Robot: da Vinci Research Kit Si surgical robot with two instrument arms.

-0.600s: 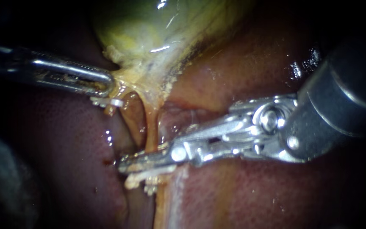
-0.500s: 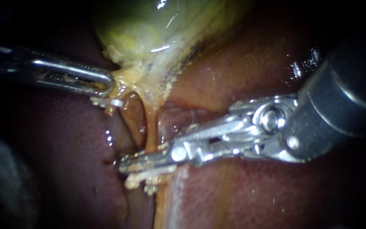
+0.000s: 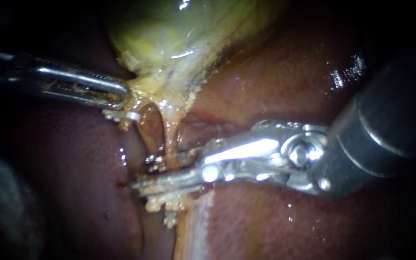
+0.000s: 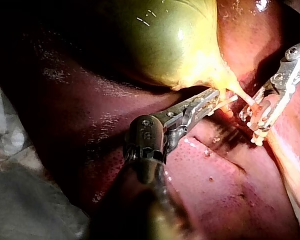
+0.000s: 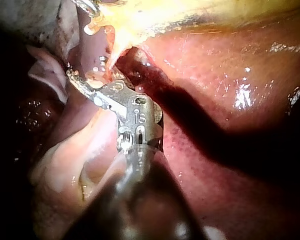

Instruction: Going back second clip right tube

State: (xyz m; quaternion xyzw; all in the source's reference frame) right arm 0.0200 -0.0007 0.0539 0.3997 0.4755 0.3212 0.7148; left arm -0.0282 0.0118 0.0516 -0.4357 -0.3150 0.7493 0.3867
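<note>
Nearest, the right instrument has its jaws spread astride the right tube, loose enough, I'd guess, to back off. Farther off, the left instrument pinches the gallbladder neck, stretching the tube taut.

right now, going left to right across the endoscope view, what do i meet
left instrument → pale tube → right instrument's wrist joint → right instrument's shaft; the gallbladder spans above several of these, so it is left out
</note>
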